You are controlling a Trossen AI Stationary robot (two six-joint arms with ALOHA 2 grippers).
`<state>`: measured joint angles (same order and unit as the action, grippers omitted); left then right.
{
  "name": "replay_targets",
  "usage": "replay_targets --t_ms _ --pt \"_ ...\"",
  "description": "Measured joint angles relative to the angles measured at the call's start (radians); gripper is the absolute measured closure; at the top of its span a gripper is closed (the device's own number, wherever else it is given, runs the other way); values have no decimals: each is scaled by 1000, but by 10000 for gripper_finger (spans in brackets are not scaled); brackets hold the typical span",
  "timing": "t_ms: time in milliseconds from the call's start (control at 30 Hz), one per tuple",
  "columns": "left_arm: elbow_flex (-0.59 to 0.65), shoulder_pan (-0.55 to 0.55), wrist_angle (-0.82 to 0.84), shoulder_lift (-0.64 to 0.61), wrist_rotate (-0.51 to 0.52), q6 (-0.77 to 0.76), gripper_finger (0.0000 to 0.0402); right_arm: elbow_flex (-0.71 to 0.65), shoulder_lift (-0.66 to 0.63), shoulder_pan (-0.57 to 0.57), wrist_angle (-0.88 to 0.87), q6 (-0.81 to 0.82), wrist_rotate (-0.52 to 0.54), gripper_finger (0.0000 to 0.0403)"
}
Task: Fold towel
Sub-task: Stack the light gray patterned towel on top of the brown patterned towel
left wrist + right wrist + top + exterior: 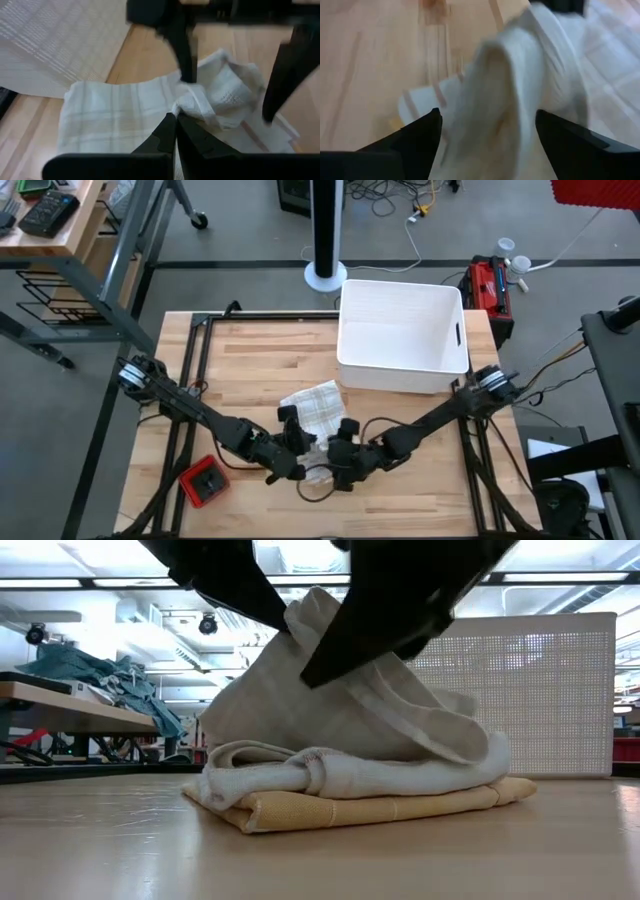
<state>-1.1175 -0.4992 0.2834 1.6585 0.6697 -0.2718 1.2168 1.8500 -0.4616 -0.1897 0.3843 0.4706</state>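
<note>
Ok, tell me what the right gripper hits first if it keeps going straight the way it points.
The towel. The right gripper is open, and the raised fold of cloth sits directly ahead between its fingers; how near is unclear. The shut left gripper pinches the same towel.

both arms hide the towel's near edge from above; the right wrist view is blurred.

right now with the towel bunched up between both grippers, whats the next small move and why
Probably draw the right gripper straight back from the towel. Its fingers stand wide open with cloth between them but no grip, while the left gripper is shut on a raised fold. The towel sits as a rumpled heap on the table, so clearing the open gripper first should avoid snagging the fold.
</note>
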Motion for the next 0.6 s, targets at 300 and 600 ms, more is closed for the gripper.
replay_targets --t_ms 300,600 --pt "0 -4 70 -8 -9 -10 401 143 89 12 -169 -85 6 170" --pt "1 -6 118 -35 -13 -22 381 214 86 39 -283 -217 79 388"
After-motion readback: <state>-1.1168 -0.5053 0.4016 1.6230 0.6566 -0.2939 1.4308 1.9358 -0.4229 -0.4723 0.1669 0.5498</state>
